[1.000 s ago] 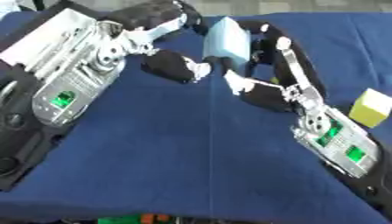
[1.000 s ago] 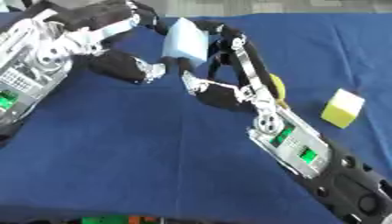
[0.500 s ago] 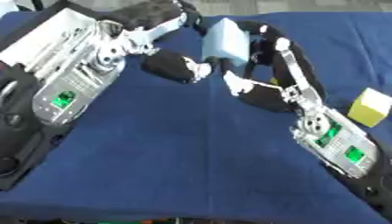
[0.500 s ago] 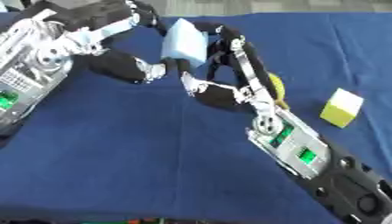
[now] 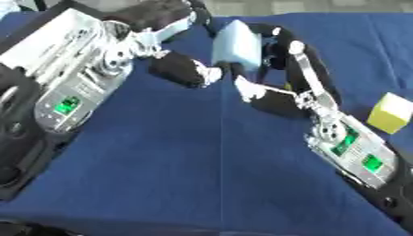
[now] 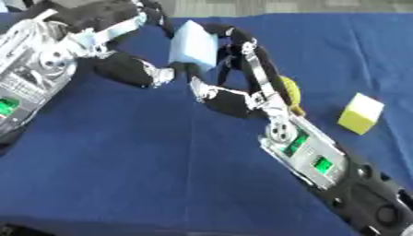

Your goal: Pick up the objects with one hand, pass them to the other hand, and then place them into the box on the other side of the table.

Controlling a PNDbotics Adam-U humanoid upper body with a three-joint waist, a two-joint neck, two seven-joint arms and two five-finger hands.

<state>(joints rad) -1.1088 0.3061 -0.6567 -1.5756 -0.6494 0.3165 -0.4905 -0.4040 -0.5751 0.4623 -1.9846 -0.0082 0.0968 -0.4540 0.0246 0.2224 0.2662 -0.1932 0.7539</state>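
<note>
While both hands meet above the middle of the blue table cover [image 5: 161, 175], we find the light blue block [image 5: 238, 44] held off the surface between them, at the far centre of the work area. The right hand [image 5: 278, 69] has its fingers curled round the block's right side and top, and its thumb lies below. The left hand [image 5: 174, 55] reaches in from the left. Its dark thumb sits just beside the block's lower left corner, and its upper fingers arch toward the block's top edge. We cannot confirm that the left hand's fingers have closed on the block.

We judge this to be the hand-over step, with the transfer incomplete. A yellow cube [image 6: 360, 113] rests on the cover near the right arm, well apart from the block. A yellowish round object [image 6: 289, 90] shows partly behind the right forearm. No box appears in either view.

Risks noted:
- If the right hand releases before the left has closed, the block would fall to the cover.
- The block is tilted, so a pinch near its corner could let it pivot out.
- The crowded fingers could foul one another and knock the block aside.
</note>
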